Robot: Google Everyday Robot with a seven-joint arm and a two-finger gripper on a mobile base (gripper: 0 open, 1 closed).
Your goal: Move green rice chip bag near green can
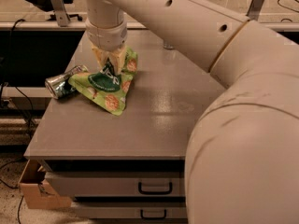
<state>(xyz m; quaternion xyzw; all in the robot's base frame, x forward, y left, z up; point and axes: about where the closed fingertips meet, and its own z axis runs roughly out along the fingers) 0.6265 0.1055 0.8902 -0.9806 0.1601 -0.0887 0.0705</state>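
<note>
The green rice chip bag (108, 84) is a crinkled light-green bag with a dark green round logo. It sits on the grey table (154, 120) at the far left. My gripper (110, 68) comes straight down on the bag's upper part, and its fingers are opening around the bag's crumpled top. The green can (62, 82) lies on its side by the table's left edge, silver end toward the camera. It touches the bag's left corner.
My large cream arm (224, 78) fills the right side of the view and hides the table there. A small grey object (168, 45) stands at the table's far edge. Two drawers (154, 188) are below the tabletop, and a cardboard box (35, 190) is on the floor at the left.
</note>
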